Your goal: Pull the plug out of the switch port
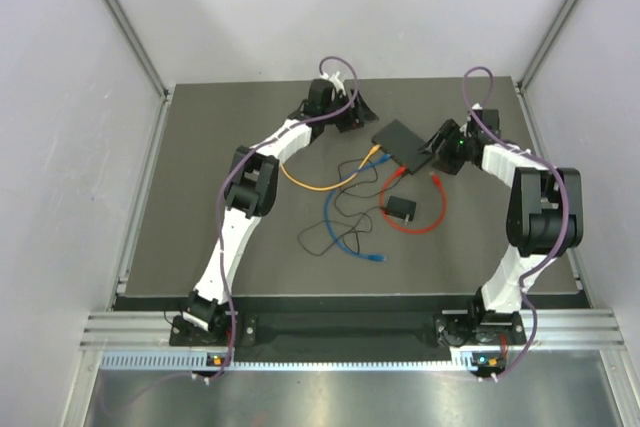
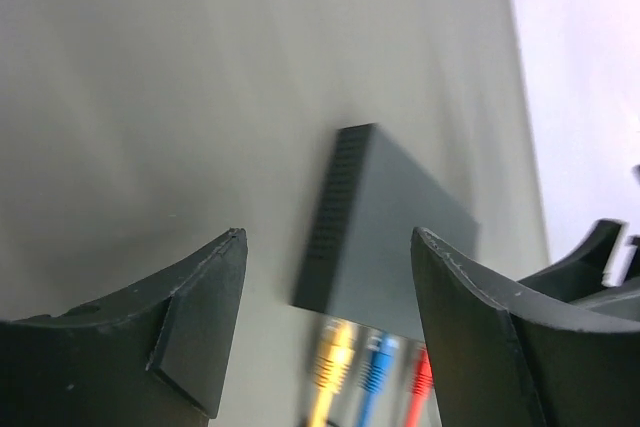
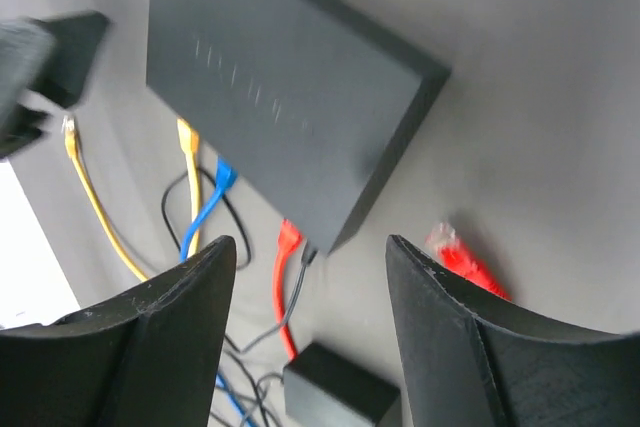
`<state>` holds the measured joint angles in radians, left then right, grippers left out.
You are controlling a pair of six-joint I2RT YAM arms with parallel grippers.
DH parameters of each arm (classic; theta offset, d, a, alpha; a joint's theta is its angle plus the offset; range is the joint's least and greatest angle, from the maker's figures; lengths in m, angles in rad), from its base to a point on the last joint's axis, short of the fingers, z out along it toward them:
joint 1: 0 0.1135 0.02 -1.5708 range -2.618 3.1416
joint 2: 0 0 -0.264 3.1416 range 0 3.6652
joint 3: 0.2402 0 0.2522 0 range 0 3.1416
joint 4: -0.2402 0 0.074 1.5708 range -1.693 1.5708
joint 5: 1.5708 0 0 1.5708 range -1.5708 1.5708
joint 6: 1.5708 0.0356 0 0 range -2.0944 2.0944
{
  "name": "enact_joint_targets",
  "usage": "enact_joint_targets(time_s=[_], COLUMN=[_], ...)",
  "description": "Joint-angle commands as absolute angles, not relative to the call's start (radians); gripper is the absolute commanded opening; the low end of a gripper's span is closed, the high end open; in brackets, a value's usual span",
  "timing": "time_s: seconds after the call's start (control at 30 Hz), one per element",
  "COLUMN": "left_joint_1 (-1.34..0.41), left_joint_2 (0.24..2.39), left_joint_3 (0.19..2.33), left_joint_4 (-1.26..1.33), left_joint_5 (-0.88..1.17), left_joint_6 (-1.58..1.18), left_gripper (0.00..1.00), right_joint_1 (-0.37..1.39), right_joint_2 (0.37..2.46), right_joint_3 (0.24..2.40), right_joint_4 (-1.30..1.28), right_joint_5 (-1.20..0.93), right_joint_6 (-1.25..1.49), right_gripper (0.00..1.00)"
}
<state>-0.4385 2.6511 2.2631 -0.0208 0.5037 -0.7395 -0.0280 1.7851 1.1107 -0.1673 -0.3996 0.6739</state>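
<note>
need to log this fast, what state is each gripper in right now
Left gripper: open, holding nothing.
Right gripper: open, holding nothing.

I see the switch (image 1: 403,142), a flat matte-black box, lying flat and skewed on the dark tabletop (image 1: 195,137) towards the far right. Along one long edge a yellow plug (image 2: 335,357), a blue plug (image 2: 377,362) and a red plug (image 2: 422,377) sit side by side in its sockets
</note>
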Motion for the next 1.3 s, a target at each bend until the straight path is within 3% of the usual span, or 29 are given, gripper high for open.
enact_joint_targets(time_s=[0.0, 0.27, 0.4, 0.73, 0.87, 1.07, 1.27], left_joint_1=[-0.460, -0.482, -0.495, -0.534, -0.532, -0.534, -0.557], left_joint_2=[2.701, 2.734, 2.726, 2.380, 2.290, 2.257, 2.203], left_joint_3=[2.296, 2.309, 2.278, 1.740, 1.643, 1.750, 1.795], left_joint_4=[0.092, 0.121, 0.126, 0.267, 0.154, -0.109, -0.146], left_joint_5=[0.512, 0.569, 0.629, 0.615, 0.528, 0.398, 0.359], left_joint_6=[-0.758, -0.778, -0.805, -0.784, -0.729, -0.615, -0.592], left_gripper=[0.72, 0.71, 0.65, 0.55, 0.56, 0.58, 0.59], right_joint_1=[-0.038, -0.035, -0.034, 0.083, 0.094, 0.045, 0.038], right_joint_2=[1.837, 1.956, 2.023, 2.194, 2.184, 2.074, 1.898], right_joint_3=[1.181, 1.282, 1.350, 1.646, 1.648, 1.586, 1.430], right_joint_4=[-0.123, -0.161, -0.178, -0.353, -0.347, -0.423, -0.443], right_joint_5=[-0.396, -0.411, -0.460, -0.557, -0.534, -0.445, -0.433], right_joint_6=[0.635, 0.566, 0.519, 0.380, 0.419, 0.400, 0.368], right_gripper=[0.62, 0.60, 0.58, 0.56, 0.57, 0.63, 0.62])
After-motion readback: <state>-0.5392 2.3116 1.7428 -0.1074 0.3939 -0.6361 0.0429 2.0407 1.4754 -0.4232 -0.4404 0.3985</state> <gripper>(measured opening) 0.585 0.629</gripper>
